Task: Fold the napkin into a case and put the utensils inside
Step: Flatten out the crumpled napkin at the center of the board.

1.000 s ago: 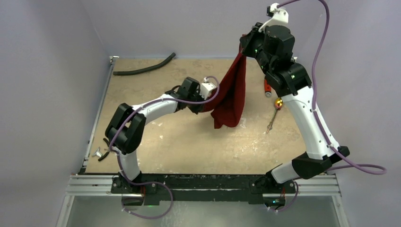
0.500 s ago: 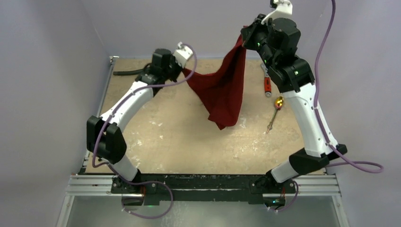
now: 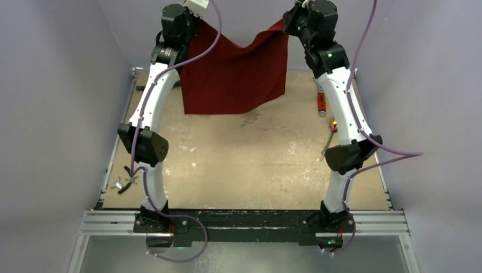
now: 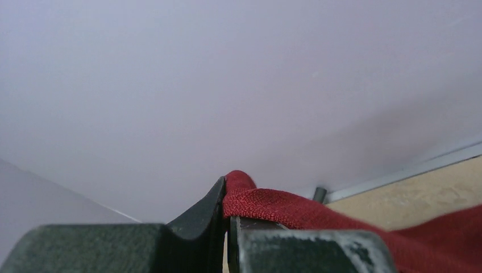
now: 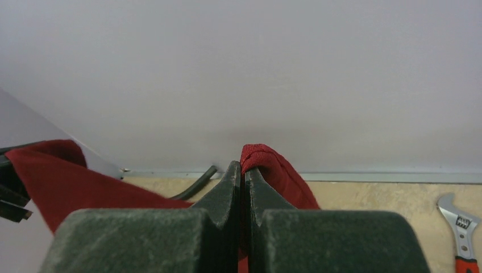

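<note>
The dark red napkin (image 3: 236, 74) hangs spread like a curtain above the far half of the table, its top edge sagging in the middle. My left gripper (image 3: 196, 20) is shut on its upper left corner, and my right gripper (image 3: 284, 24) is shut on its upper right corner. In the left wrist view the cloth (image 4: 295, 211) bulges out between the closed gripper (image 4: 227, 199). In the right wrist view a fold of napkin (image 5: 273, 170) pokes from the shut gripper (image 5: 243, 170). The gold utensils (image 3: 329, 139) lie on the table at the right, partly behind the right arm.
A red-handled wrench (image 3: 321, 102) lies just beyond the utensils and also shows in the right wrist view as the wrench (image 5: 461, 239). A black hose (image 5: 196, 187) lies along the back wall. Small metal tools (image 3: 125, 181) sit at the table's left edge.
My left arm has risen and swung to the back left, pulling its napkin corner up and outward. The napkin went from a bunched hanging drape to a spread sheet. The right gripper moved toward the back wall.
</note>
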